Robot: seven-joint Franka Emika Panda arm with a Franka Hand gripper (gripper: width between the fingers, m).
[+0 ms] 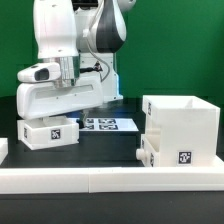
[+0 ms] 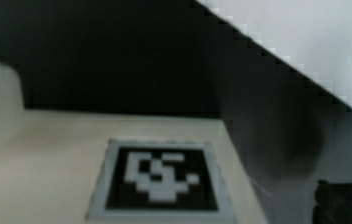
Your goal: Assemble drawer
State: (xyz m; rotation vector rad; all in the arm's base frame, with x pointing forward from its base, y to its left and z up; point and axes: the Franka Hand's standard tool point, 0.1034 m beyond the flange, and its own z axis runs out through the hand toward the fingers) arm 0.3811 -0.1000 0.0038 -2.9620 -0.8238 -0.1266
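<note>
The drawer's tall white housing point(image 1: 186, 122) stands at the exterior view's right, with a tag low on its front. A small white tray point(image 1: 149, 154) sits against its lower side, toward the view's left. The second tray point(image 1: 49, 133), with a tag on its front, lies on the black table at the view's left. My gripper point(image 1: 61, 119) hangs straight down right over this tray, fingertips down near the table. The wrist view shows a blurred white surface with a tag point(image 2: 155, 180). One dark finger point(image 2: 342, 203) shows at that picture's edge. The jaws stand open.
The marker board point(image 1: 108, 124) lies flat on the table between the left tray and the housing. The long low white border wall point(image 1: 100, 178) runs along the front. A white block point(image 1: 3, 150) sits at the far left edge. A green backdrop stands behind.
</note>
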